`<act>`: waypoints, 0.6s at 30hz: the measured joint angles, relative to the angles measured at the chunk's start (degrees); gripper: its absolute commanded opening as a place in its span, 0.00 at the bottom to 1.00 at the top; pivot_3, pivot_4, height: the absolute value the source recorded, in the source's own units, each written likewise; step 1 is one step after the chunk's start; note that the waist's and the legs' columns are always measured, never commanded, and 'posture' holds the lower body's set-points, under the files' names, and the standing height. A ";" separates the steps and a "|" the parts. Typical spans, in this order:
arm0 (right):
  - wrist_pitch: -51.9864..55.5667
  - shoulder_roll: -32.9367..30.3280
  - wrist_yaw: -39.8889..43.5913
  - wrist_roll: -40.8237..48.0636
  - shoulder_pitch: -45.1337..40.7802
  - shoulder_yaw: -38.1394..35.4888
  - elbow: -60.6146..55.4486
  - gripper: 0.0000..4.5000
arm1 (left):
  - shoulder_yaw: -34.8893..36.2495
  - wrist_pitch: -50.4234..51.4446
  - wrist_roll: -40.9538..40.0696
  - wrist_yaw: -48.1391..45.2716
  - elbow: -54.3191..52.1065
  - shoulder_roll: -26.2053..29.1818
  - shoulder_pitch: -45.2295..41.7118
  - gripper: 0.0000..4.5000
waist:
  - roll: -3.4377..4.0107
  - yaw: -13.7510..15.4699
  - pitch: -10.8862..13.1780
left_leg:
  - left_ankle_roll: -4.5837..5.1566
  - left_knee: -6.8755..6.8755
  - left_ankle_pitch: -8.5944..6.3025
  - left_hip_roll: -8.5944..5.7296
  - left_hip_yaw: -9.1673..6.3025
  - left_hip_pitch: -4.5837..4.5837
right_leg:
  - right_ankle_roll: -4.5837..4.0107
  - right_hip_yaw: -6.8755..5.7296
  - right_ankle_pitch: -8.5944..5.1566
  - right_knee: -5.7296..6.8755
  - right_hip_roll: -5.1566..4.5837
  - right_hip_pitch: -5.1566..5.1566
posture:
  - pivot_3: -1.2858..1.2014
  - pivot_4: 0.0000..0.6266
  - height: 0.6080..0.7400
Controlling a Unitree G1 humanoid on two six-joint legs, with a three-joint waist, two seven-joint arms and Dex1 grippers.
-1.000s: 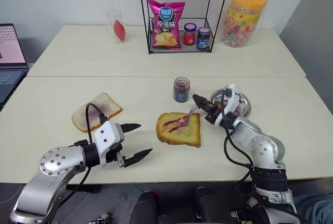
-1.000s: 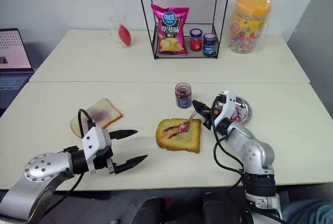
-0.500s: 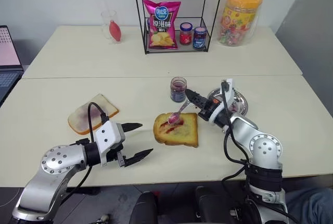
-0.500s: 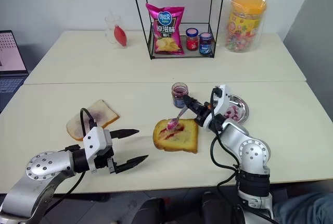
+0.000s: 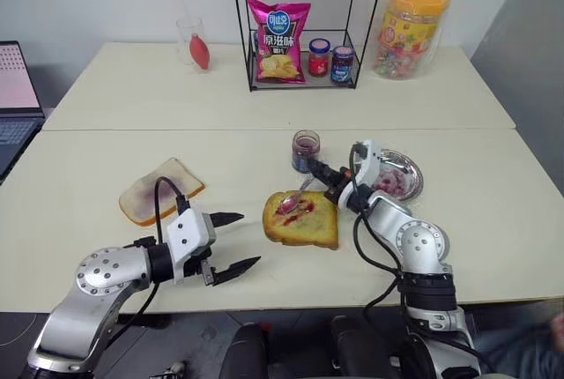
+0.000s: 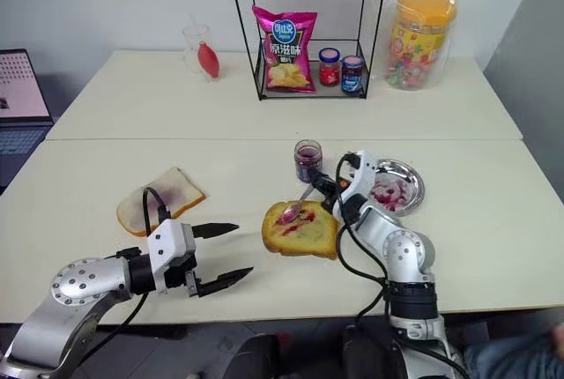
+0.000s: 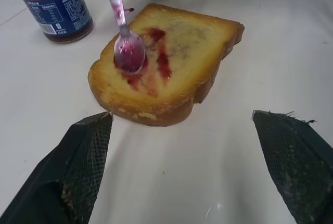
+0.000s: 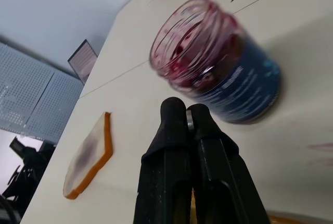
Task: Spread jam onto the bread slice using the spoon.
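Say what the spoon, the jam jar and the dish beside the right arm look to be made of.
Spoon: polished metal, by its silvery shine under the jam stains. Jam jar: clear glass, probably, since the dark jam shows through above a blue paper label. Dish: shiny metal, likely steel, with a reflective rim.

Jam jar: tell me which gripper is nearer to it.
Right. The right gripper, shut on the spoon, sits right beside the jam jar. The left gripper hangs open near the table's front edge, in front of the bread slice.
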 measured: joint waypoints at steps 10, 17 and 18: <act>6.95 -5.20 -2.66 7.44 3.36 -7.05 -6.79 0.00 | -0.09 -0.03 0.02 -0.08 0.01 -0.01 -0.41 1.00 | 0.01 -0.23 0.00 | 0.00 -0.04 0.00 0.03 0.00 0.02 | -0.02 0.01 -0.01 0.00 0.03 -0.01 | 0.52 0.24 1.00; 11.01 -2.77 -6.72 15.66 1.86 -7.11 -10.57 0.00 | -0.03 -0.02 0.01 -0.37 0.01 0.03 -0.40 1.00 | 0.02 -0.27 0.01 | 0.01 -0.05 0.00 0.05 0.00 0.02 | -0.02 0.01 -0.02 0.00 0.05 -0.03 | 0.52 0.24 1.00; 11.01 -2.22 -7.08 15.87 1.63 -6.76 -10.59 0.00 | -0.02 -0.02 0.01 -0.45 0.01 0.03 -0.40 1.00 | 0.02 -0.28 0.01 | 0.01 -0.05 0.00 0.05 0.00 0.01 | -0.02 0.01 -0.02 0.00 0.05 -0.03 | 0.52 0.24 1.00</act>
